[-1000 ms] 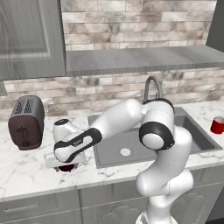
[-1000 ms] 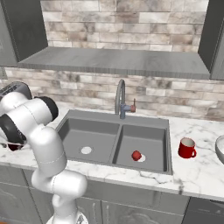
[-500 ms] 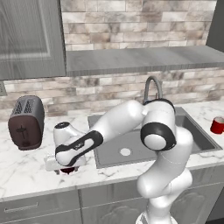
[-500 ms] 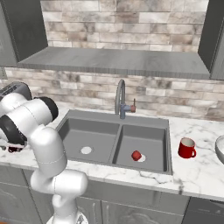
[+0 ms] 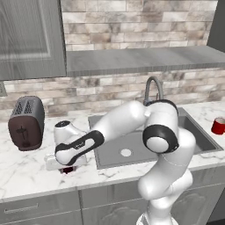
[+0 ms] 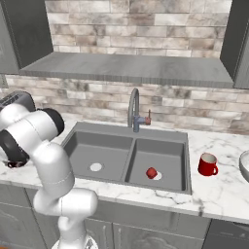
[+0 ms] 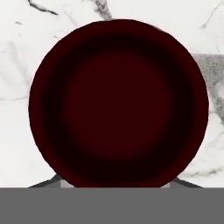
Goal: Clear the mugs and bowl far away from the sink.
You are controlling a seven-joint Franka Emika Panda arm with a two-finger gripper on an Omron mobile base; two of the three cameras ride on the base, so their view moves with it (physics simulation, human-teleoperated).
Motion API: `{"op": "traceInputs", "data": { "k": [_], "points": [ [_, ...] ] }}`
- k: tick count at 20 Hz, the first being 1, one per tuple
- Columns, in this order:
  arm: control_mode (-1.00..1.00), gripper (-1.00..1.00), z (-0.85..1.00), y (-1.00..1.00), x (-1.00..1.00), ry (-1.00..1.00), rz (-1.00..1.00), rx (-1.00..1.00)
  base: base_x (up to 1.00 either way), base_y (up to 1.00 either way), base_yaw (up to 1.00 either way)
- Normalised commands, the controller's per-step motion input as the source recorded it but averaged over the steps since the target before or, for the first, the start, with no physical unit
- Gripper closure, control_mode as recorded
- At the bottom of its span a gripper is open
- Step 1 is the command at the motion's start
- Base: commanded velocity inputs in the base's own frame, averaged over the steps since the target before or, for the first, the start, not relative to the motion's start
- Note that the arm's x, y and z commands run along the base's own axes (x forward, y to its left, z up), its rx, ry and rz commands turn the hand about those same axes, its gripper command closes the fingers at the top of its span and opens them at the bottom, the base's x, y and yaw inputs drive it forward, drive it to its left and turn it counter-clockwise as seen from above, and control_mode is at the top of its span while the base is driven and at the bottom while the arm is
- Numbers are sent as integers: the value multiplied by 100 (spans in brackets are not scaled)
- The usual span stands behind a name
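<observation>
Below, round dark maroon mug [image 7: 118, 103] on veined white marble counter [image 7: 17, 57], glossy hollow, pincer's grip state impossible to tell.

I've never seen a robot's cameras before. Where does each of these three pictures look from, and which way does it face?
Left base view: behind the arm to its left, looking down over the counter; toaster, sink, and the white arm reaching down to the dark maroon mug.
Right base view: behind to its right; the arm rises at lower left, with a bright red mug right of the sink.
Hand view: on the hand, looking straight down into the dark maroon mug on the marble.
Both base views share sink, tap and arm.
</observation>
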Motion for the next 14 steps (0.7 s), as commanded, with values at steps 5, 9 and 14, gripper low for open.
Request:
{"op": "traceInputs", "data": {
  "k": [5, 9, 14],
  "points": [
    [-100, 100, -12, -21, -11, 0, 0, 5, 0, 0, 0],
    [-100, 100, -23, -24, -2, 0, 0, 5, 0, 0, 0],
    [-100, 100, 11, -17, -12, -1, 0, 4, 0, 0, 0]
  ]
}}
